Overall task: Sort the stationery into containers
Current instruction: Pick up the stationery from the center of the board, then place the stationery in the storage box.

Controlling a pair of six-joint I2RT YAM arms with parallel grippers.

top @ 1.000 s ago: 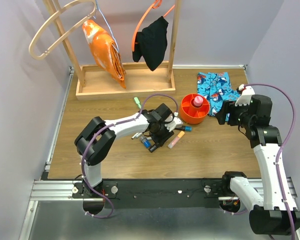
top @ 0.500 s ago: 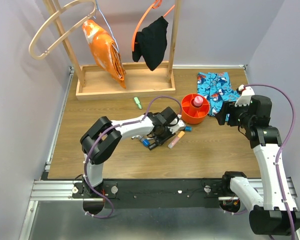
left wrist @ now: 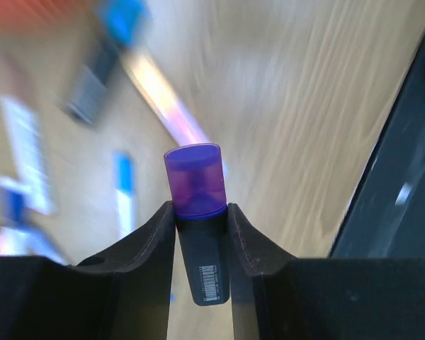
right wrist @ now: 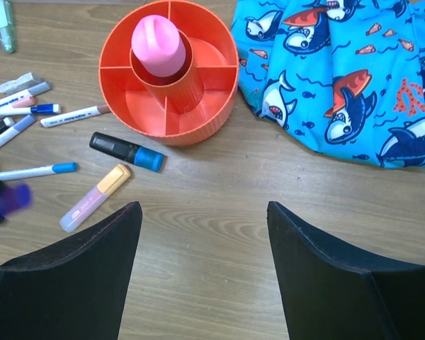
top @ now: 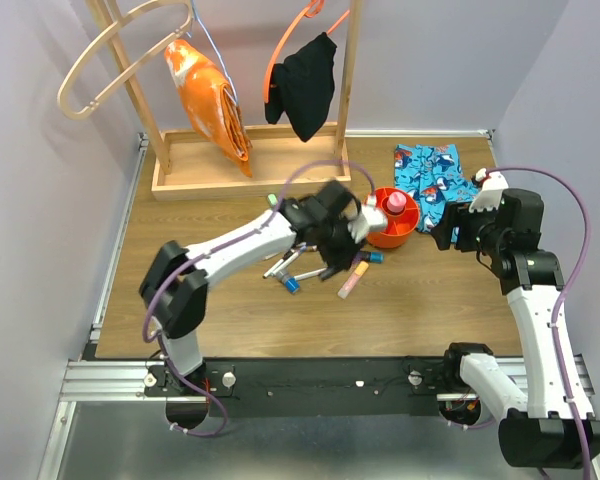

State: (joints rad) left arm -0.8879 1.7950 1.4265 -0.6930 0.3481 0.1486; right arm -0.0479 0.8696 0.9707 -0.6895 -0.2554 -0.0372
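Purple-capped marker (left wrist: 198, 212), clamped by left fingers (left wrist: 140, 249)

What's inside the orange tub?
A pink tube stands in the tub's middle cup. The outer sections look empty. The cup hides the tube's bottom.

Left of the tub (right wrist: 198, 126), pens (right wrist: 35, 171) crowd the table (right wrist: 212, 205); a cloth (right wrist: 340, 85) lies just right. A pink tube (right wrist: 158, 42) fills its centre, outer compartments open from above.
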